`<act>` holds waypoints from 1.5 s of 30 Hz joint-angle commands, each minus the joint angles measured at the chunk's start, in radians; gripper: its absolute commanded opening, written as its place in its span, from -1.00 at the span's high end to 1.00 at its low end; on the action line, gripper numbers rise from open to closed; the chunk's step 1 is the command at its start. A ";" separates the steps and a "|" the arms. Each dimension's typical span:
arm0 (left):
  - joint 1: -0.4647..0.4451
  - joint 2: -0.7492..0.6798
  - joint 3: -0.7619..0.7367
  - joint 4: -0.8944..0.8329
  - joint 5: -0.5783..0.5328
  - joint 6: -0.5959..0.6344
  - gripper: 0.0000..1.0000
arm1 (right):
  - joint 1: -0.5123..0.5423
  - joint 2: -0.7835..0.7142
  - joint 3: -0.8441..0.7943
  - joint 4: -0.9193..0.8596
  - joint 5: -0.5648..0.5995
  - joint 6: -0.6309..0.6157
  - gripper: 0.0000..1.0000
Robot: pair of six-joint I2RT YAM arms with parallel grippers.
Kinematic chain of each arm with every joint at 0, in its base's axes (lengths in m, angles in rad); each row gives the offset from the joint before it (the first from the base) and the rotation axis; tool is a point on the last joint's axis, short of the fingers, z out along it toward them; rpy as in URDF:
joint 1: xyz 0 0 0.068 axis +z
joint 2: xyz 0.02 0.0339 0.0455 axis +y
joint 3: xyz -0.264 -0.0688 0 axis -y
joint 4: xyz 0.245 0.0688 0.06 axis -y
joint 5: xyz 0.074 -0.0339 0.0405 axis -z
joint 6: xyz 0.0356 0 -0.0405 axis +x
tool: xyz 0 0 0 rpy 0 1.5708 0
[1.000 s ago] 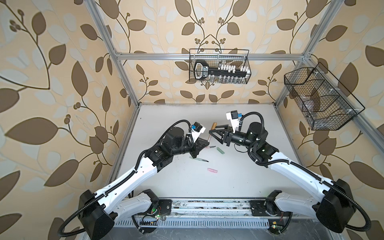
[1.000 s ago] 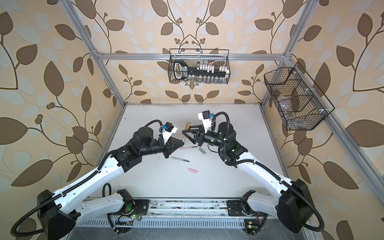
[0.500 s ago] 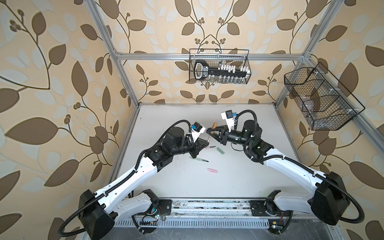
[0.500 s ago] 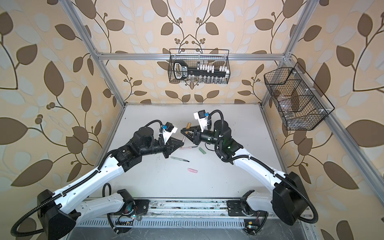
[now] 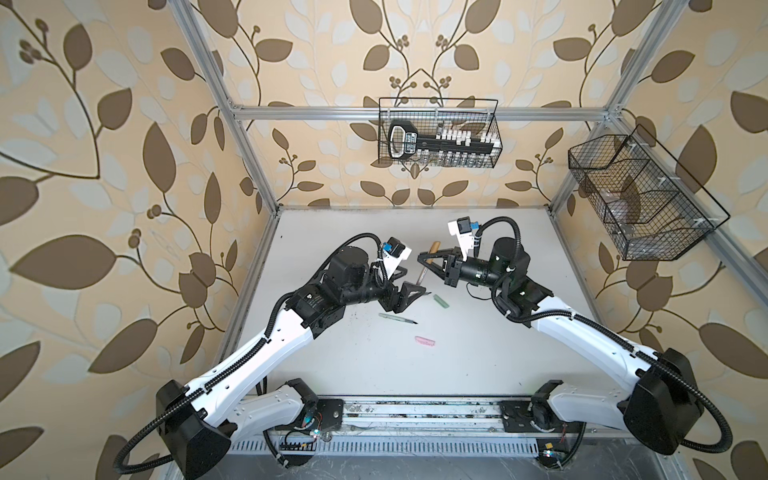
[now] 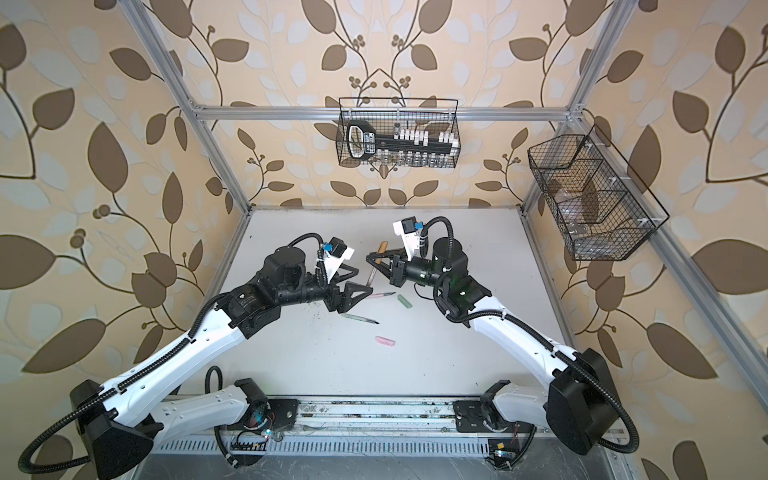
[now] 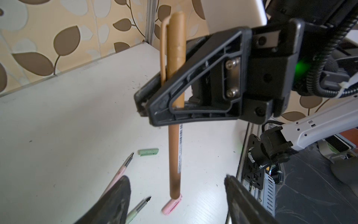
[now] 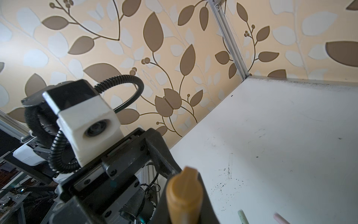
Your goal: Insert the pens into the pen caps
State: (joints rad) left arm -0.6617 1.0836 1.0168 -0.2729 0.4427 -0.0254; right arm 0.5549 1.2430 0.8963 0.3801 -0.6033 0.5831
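Clamping tan-brown pen [image 7: 174, 155]: right claw [image 7: 144, 105] | left claw [image 7: 176, 177] wide, empty | pen well inside table [image 7: 58, 116] edges

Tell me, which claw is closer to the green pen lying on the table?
Left. The left gripper hovers open high above the green pen; the right gripper, shut on the tan pen, is farther off, beyond the left one.

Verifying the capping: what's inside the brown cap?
The brown pen runs up into the brown cap, the pair held upright by the right gripper. The cap covers the pen's tip, so seating depth cannot be told.
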 commanded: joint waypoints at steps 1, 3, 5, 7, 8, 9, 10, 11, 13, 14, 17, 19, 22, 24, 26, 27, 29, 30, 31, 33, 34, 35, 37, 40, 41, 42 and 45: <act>-0.001 0.042 0.067 -0.034 0.092 0.021 -0.56 | -0.003 -0.036 -0.024 0.011 -0.020 0.007 1.00; 0.001 0.071 0.080 -0.041 0.127 0.023 -0.54 | -0.004 -0.047 -0.030 0.019 -0.021 0.010 1.00; 0.000 0.087 0.086 -0.033 0.145 0.023 -0.51 | -0.003 -0.058 -0.037 0.020 -0.023 0.008 1.00; 0.001 0.093 0.089 -0.030 0.148 0.021 -0.44 | -0.003 -0.069 -0.044 0.018 -0.020 0.004 1.00; 0.002 0.093 0.090 -0.028 0.149 0.021 -0.41 | -0.004 -0.072 -0.047 0.017 -0.018 0.003 1.00; 0.002 0.093 0.091 -0.025 0.154 0.021 -0.39 | -0.004 -0.074 -0.050 0.017 -0.017 0.003 1.00; 0.002 0.094 0.091 -0.021 0.157 0.019 -0.35 | -0.003 -0.077 -0.054 0.018 -0.017 0.002 1.00; 0.002 0.095 0.092 -0.020 0.162 0.016 -0.32 | -0.003 -0.079 -0.056 0.018 -0.016 0.003 1.00; 0.002 0.099 0.095 -0.018 0.171 0.015 -0.20 | -0.002 -0.080 -0.064 0.024 -0.014 0.001 1.00; 0.002 0.101 0.097 -0.019 0.169 0.015 -0.17 | -0.002 -0.083 -0.064 0.025 -0.012 0.001 1.00; 0.002 0.105 0.095 -0.016 0.165 0.013 -0.07 | -0.002 -0.086 -0.069 0.030 -0.012 0.000 1.00; 0.002 0.112 0.100 -0.017 0.170 0.014 -0.01 | -0.003 -0.086 -0.070 0.031 -0.010 -0.002 1.00; 0.002 0.122 0.105 -0.022 0.177 0.013 0.01 | -0.003 -0.090 -0.070 0.026 -0.005 -0.009 1.00; 0.002 0.128 0.106 -0.023 0.185 0.013 0.01 | -0.003 -0.095 -0.069 0.025 0.001 -0.015 1.00; 0.002 0.137 0.109 -0.024 0.193 0.013 0.00 | -0.003 -0.095 -0.069 0.025 0.004 -0.017 1.00; 0.001 0.141 0.110 -0.024 0.195 0.013 0.00 | -0.003 -0.095 -0.068 0.026 0.007 -0.017 1.00; 0.002 0.150 0.113 -0.025 0.197 0.012 0.03 | -0.003 -0.092 -0.068 0.031 0.005 -0.014 1.00; 0.002 0.153 0.114 -0.028 0.197 0.013 0.14 | -0.003 -0.091 -0.068 0.035 0.003 -0.014 1.00; 0.002 0.153 0.114 -0.027 0.195 0.012 0.24 | -0.003 -0.090 -0.068 0.035 0.002 -0.014 1.00; 0.002 0.151 0.112 -0.025 0.187 0.012 0.33 | -0.004 -0.089 -0.068 0.034 0.002 -0.015 1.00; 0.002 0.150 0.111 -0.024 0.180 0.012 0.33 | -0.003 -0.089 -0.068 0.032 0.003 -0.016 1.00; 0.001 0.149 0.109 -0.022 0.174 0.012 0.34 | -0.003 -0.091 -0.066 0.027 0.004 -0.018 1.00; 0.002 0.145 0.108 -0.022 0.166 0.014 0.34 | -0.003 -0.092 -0.067 0.022 0.005 -0.022 1.00; 0.004 0.144 0.108 -0.022 0.162 0.013 0.41 | -0.001 -0.097 -0.071 0.014 0.006 -0.030 1.00; 0.003 0.144 0.108 -0.020 0.160 0.014 0.43 | -0.002 -0.098 -0.072 0.010 0.007 -0.034 1.00; 0.004 0.146 0.109 -0.019 0.156 0.013 0.45 | 0.000 -0.102 -0.073 0.008 0.008 -0.036 1.00; 0.005 0.152 0.112 -0.019 0.144 0.013 0.56 | 0.005 -0.109 -0.079 0.007 0.009 -0.042 1.00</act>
State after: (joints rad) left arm -0.6605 1.2419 1.0870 -0.3107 0.5976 -0.0269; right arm 0.5541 1.1625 0.8383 0.3840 -0.5991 0.5594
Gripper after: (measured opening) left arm 0.227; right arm 0.112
